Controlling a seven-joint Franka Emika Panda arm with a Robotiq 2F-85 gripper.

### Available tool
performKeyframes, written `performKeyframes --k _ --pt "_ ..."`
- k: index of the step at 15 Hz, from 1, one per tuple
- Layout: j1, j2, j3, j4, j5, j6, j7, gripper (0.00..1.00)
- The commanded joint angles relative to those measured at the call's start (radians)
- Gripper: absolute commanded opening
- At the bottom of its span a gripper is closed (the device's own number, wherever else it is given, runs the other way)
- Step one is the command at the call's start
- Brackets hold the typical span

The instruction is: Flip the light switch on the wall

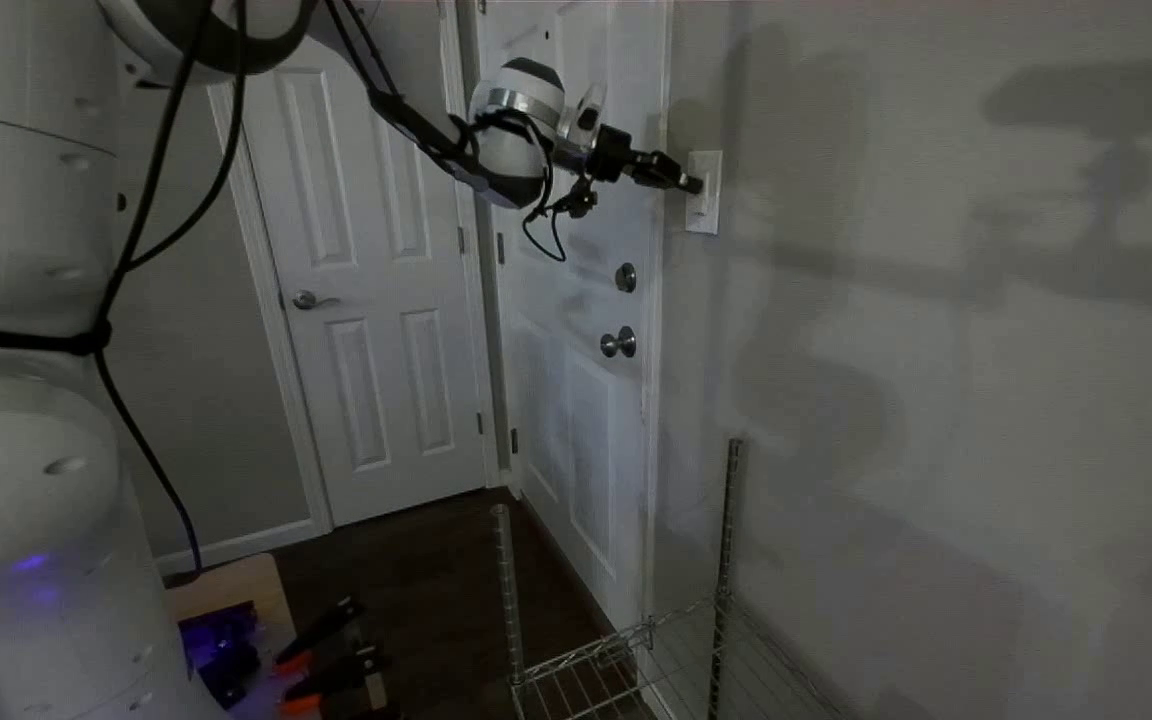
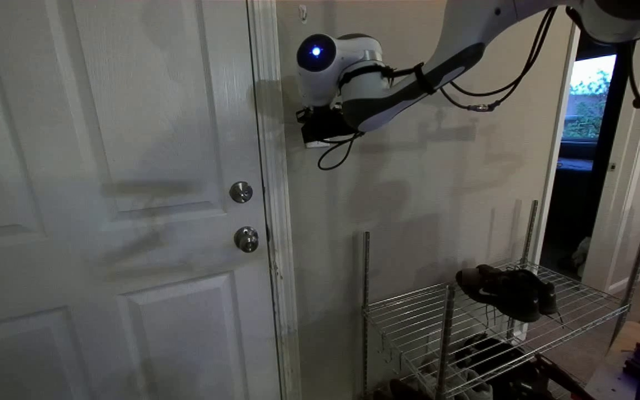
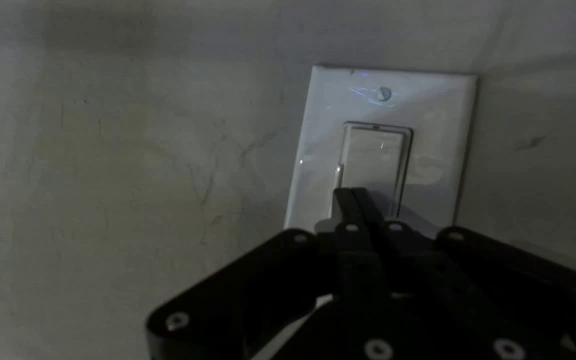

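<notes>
The jaws of the black two-fingered Robotiq gripper (image 3: 352, 191) were drawn together, the slim dark fingertips (image 3: 344, 205) lying side by side. In the wrist view they overlapped the smooth white rectangular rocker (image 3: 372, 160) of the glossy white upright light switch (image 3: 388, 145); whether they were pressing it could not be told. The switch was mounted on the smooth, light grey-white painted wall (image 1: 936, 450), near a white-painted door frame (image 2: 275, 166). Behind the gripper reached the white-and-black jointed robot arm (image 1: 511, 160), and in an exterior view a round blue-white light (image 2: 316, 51) glowed at its wrist, which hid the fingertips there. Beyond the frame stood a white panelled door (image 2: 153, 139) carrying two round silver-coloured metal knobs (image 2: 240, 192), one above the other, seen in both exterior views. Farther off, in an exterior view, was a second white panelled door (image 1: 366, 290) with a silver-coloured metal lever handle (image 1: 306, 300). Below the switch and to one side, a chrome wire shelving rack (image 2: 446, 339) stood along the wall, a pair of dark shoes (image 2: 509, 291) on its upper tier.
</notes>
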Motion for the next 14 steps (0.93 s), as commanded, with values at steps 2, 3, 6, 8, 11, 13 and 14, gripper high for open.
performKeyframes --k 2,3,6,8,11,13,14 --pt "-0.029 0.035 -0.006 0.057 0.042 0.053 -0.058 0.04" --pt "-0.027 0.032 -0.007 0.054 0.046 0.051 -0.056 0.04" --pt "-0.018 0.016 -0.006 0.033 0.053 0.034 -0.045 0.04" --pt "-0.011 0.002 -0.001 0.007 0.061 0.024 -0.036 0.02" --pt "-0.002 -0.024 0.009 -0.032 0.073 0.023 -0.020 0.01" --pt "0.006 -0.028 0.018 -0.042 0.099 -0.006 -0.031 0.01" --pt "0.007 -0.029 0.024 -0.047 0.125 -0.006 -0.041 0.01"
